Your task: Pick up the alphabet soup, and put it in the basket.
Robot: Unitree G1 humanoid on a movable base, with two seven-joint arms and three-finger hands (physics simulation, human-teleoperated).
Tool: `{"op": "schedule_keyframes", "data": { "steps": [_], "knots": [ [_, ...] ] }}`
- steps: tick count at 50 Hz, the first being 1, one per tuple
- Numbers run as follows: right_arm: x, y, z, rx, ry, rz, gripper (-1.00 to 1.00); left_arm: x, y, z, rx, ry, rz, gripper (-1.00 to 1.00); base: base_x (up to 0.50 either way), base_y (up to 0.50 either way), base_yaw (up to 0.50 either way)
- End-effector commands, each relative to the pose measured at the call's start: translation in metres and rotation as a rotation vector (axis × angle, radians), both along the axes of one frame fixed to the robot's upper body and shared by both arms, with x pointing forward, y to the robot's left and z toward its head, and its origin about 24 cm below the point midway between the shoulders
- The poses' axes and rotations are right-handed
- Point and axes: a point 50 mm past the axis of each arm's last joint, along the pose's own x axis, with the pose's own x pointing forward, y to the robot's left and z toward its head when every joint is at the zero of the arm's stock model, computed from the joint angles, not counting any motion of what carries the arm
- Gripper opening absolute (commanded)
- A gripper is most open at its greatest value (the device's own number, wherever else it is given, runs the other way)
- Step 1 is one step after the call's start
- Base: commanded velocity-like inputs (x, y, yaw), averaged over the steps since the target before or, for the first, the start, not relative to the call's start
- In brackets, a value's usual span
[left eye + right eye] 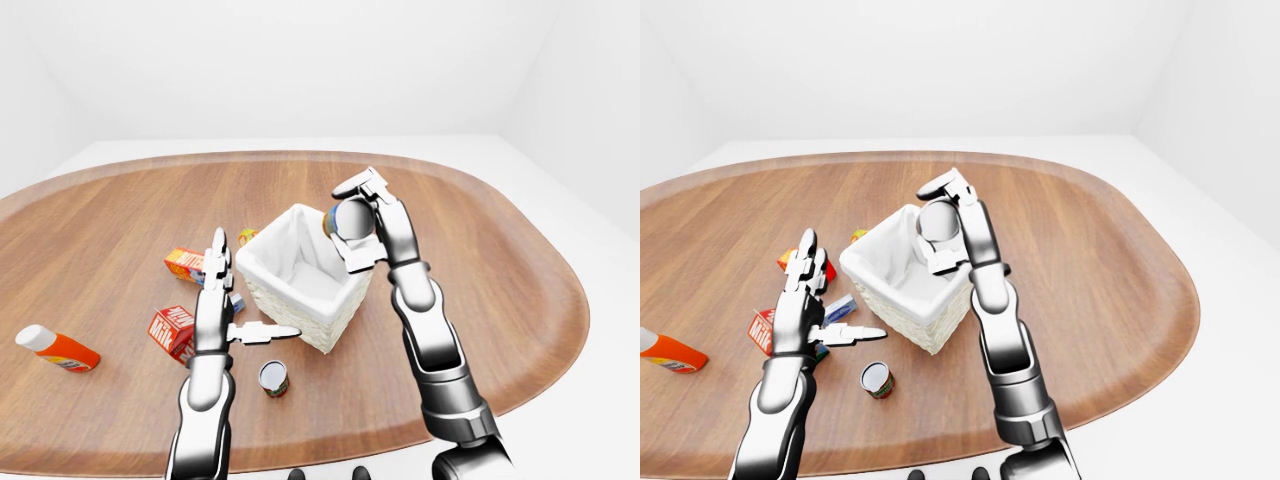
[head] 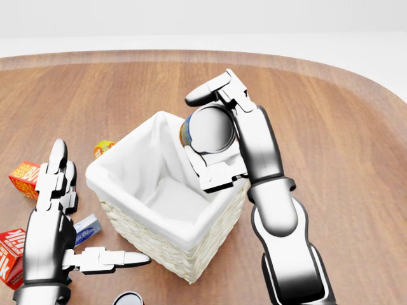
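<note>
The alphabet soup can (image 2: 208,129) lies on its side in my right hand (image 2: 202,137), grey end toward the camera, yellow-and-blue label showing at its left edge. The fingers are shut round it, index over the top and thumb beneath. It hangs above the right rim of the white-lined wicker basket (image 2: 124,210), partly over the opening. In the left-eye view the can (image 1: 350,218) sits over the basket's far right corner. My left hand (image 2: 67,210) rests open to the left of the basket, fingers up and thumb pointing at the basket wall, holding nothing.
Left of the basket lie an orange-red box (image 2: 24,178), a red milk carton (image 2: 7,254), a small yellow box (image 2: 103,147) and a blue packet (image 2: 87,229). Below the basket stands another can (image 1: 273,378). An orange bottle (image 1: 58,347) lies far left on the wooden table (image 1: 500,260).
</note>
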Motion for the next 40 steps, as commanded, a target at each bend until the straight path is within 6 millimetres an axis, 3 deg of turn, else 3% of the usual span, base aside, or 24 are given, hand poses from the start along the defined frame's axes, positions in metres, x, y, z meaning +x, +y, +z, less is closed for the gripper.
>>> {"op": "schedule_keyframes", "data": {
  "steps": [1,15,40],
  "knots": [
    [0.016,0.01,-0.012,-0.043,0.07,0.001,-1.0,0.0,0.0,-0.001,0.0,0.002,0.0,1.0,0.0,0.0,0.0],
    [0.022,0.021,-0.016,-0.157,0.091,0.037,-1.0,0.0,0.0,-0.001,-0.003,0.003,-0.001,1.0,0.0,0.0,0.0],
    [0.021,0.036,0.0,-0.261,0.034,0.086,-1.0,0.001,0.0,-0.002,-0.001,0.004,-0.001,1.0,0.0,0.0,0.0]
  ]
}}
